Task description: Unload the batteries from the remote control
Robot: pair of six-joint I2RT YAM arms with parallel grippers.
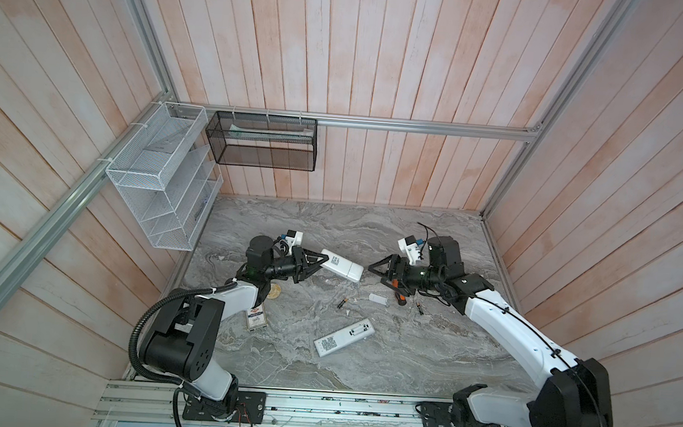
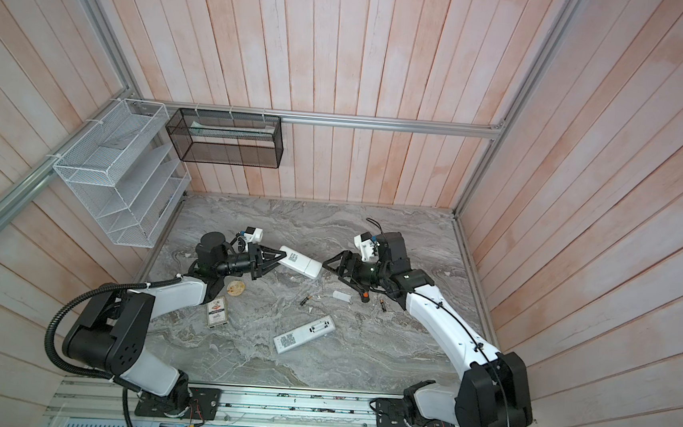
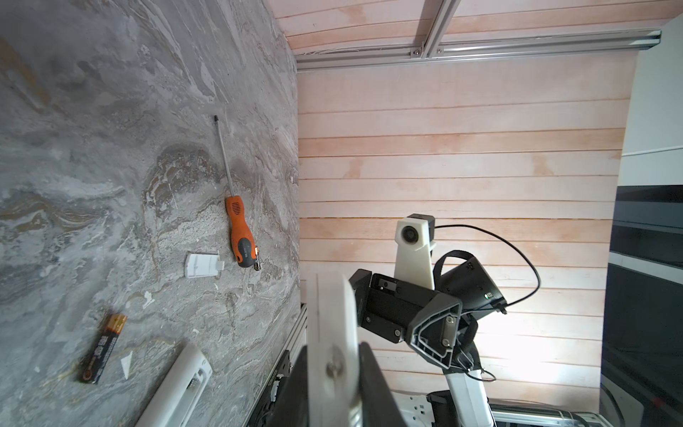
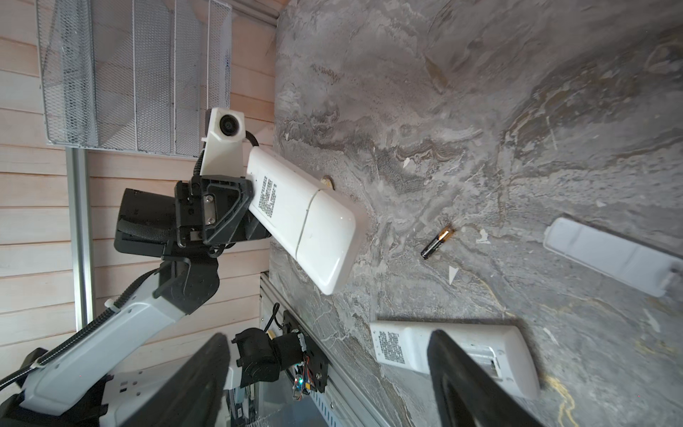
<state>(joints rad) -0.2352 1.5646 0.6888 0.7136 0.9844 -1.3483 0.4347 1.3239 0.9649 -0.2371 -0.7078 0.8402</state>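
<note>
one battery between far remote (image 1: 342,266) and near remote (image 1: 344,337), screwdriver (image 3: 239,229) and other battery at right

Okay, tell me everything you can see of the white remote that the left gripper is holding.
The remote is a long white glossy plastic bar with rounded corners, back side showing: a block of small black print near the gripped end and a seam where the battery cover sits closed. The left gripper clamps one end; the free end juts out over the marble table. Nothing else appears to touch it.
</note>
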